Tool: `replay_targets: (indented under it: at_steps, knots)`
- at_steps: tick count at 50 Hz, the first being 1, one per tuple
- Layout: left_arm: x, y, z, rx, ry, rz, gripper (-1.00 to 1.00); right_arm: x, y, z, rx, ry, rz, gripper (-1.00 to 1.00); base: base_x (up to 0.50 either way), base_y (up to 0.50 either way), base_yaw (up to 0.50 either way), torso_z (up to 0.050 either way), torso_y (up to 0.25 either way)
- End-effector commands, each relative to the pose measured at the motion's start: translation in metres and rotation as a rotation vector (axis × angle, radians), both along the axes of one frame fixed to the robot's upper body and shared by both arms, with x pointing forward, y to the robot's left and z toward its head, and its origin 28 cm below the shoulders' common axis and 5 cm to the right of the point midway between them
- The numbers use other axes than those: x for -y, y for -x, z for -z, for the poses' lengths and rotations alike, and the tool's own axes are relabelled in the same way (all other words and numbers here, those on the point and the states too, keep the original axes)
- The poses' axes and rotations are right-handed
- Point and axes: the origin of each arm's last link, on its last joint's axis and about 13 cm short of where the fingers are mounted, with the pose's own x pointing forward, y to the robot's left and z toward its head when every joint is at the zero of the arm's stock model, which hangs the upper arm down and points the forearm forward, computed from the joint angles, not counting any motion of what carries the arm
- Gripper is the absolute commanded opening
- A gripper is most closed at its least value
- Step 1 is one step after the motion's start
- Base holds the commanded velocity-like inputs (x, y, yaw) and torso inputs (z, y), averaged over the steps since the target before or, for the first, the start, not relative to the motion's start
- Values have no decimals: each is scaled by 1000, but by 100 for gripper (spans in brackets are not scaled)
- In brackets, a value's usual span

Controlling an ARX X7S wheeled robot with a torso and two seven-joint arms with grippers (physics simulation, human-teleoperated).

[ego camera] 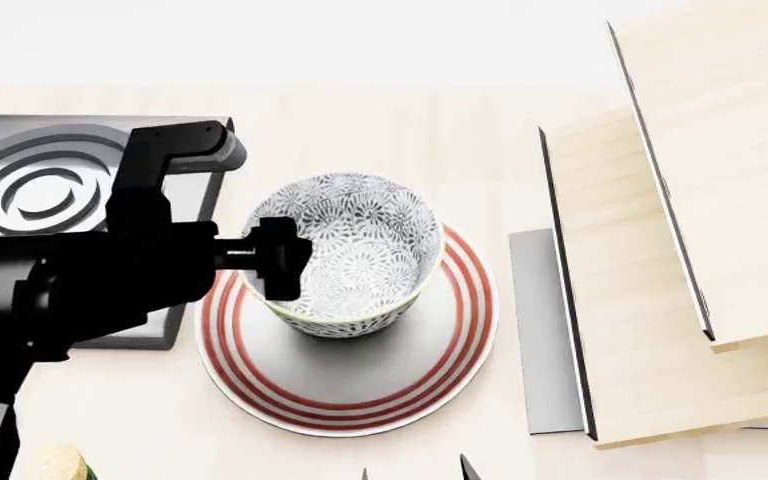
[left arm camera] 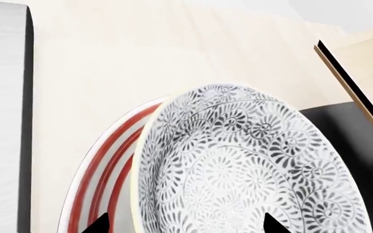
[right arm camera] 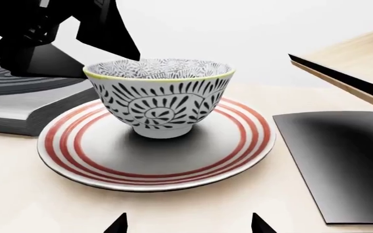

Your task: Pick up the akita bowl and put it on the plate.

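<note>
Nearest you in the head view, only two dark fingertips of your right end effector (ego camera: 414, 468) poke up at the bottom edge, short of the plate (ego camera: 357, 395); the rest of that arm is cut off. In the right wrist view the same two tips (right arm camera: 185, 223) stand well apart with nothing between them, so that end effector is spread and empty.

The plate lies flat on the tabletop (ego camera: 131, 410). The bowl (ego camera: 357, 250) sits upright on it, toward the plate's far-left part, its foot resting on the plate's white middle in the right wrist view (right arm camera: 157, 97). The plate's far rim is hidden behind the bowl.

Your left end effector (ego camera: 277, 258) is at the bowl's left rim. From the head view its black body covers that stretch of rim, and you cannot tell whether the fingers pinch it. In the left wrist view two tips (left arm camera: 186, 224) show at the frame edge, one over the plate's red rings (left arm camera: 112, 170) outside the bowl, one over the bowl's patterned inside (left arm camera: 238, 165); whether they touch the wall is cut off.

Left of the plate, the burner (ego camera: 37, 180) is only partly hidden by your left arm. Right of the plate lie a grey panel (ego camera: 542, 330) and wooden boards (ego camera: 638, 290), cut off by the frame.
</note>
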Motion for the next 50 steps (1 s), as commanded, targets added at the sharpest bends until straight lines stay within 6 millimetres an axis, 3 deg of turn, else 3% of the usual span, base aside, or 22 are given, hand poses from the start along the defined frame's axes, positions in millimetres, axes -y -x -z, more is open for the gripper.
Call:
replay_targets:
  at_steps: [1,11,29,50]
  knots:
    - [0,0,-1,6,-5,9,100,0,13,23,-136,95,-7,100,0,5,0,-10,0]
    - [1,0,0,7,-12,16,100,0,14,23,-135,93,-8,100,1,2,3,-1,-2]
    - [-10,10,-26,79,-89,7,100,-1,15,23,-135,94,-11,100,1,2,3,-2,-3]
    - [-21,56,-67,259,-192,27,100,0,15,20,-129,91,-8,100,0,2,2,-1,-2]
